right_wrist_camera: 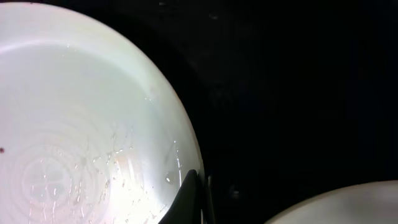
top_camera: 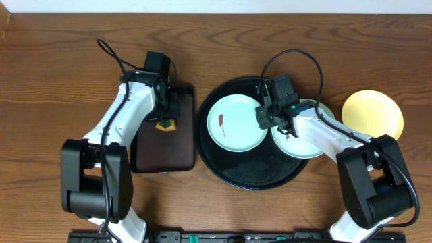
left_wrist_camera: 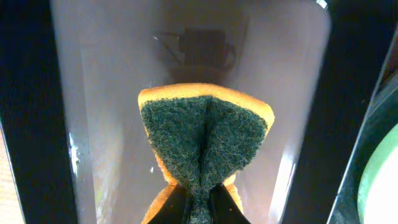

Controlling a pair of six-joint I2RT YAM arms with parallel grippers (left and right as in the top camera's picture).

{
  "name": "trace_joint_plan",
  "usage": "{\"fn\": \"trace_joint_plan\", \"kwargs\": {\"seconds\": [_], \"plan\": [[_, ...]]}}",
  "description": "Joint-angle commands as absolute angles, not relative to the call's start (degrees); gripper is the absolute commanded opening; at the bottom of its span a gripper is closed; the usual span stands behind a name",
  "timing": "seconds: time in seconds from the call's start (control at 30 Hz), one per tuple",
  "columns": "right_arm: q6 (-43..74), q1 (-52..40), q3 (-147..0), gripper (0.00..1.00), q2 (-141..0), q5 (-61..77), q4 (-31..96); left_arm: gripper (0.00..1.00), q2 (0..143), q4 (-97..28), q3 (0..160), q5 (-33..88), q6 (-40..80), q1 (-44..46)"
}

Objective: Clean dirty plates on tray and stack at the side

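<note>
Centrally on the brown wooden tabletop (top_camera: pixel 54 54) sits the large round glossy black tray (top_camera: pixel 253 177), with a smaller rectangular dark tray (top_camera: pixel 162 152) just to its left. Two pale mint-white round plates lie on the round tray. The left mint plate (top_camera: pixel 237 131) bears a reddish-brown smear (top_camera: pixel 221 122), while the right mint plate (top_camera: pixel 307 145) lies partly under the right arm, its edge reaching past the tray's rim. A pale yellow round plate (top_camera: pixel 372 113) rests on bare wood, off the tray to the right. A folded yellow sponge with a green scouring face (left_wrist_camera: pixel 205 134) hangs over the rectangular tray, pinched tight in the left gripper (left_wrist_camera: pixel 199 208). The right gripper (right_wrist_camera: pixel 201 186) is narrowed onto the right-hand rim of the left mint plate.
</note>
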State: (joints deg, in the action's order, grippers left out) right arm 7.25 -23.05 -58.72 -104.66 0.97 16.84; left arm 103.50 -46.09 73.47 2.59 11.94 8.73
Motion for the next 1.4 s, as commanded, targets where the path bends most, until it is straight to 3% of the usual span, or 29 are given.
{"fn": "trace_joint_plan", "kwargs": {"seconds": [0.0, 0.6, 0.97, 1.37], "plan": [[9.6, -21.1, -59.3, 0.01, -104.9, -3.6, 16.2, 0.08, 103.7, -44.8, 73.1, 1.9, 11.4, 8.5], [9.8, -21.1, -59.3, 0.01, -104.9, -0.6, 14.8, 0.07, 95.8, -45.5, 75.1, -9.5, 10.1, 12.4], [9.8, -21.1, -59.2, 0.01, -104.9, -0.5, 15.6, 0.07, 96.5, -49.3, 82.7, 4.1, 11.7, 20.1], [9.8, -21.1, -59.2, 0.01, -104.9, -0.6, 15.7, 0.08, 105.9, -39.3, 80.8, 4.0, 16.6, 31.1]]}}
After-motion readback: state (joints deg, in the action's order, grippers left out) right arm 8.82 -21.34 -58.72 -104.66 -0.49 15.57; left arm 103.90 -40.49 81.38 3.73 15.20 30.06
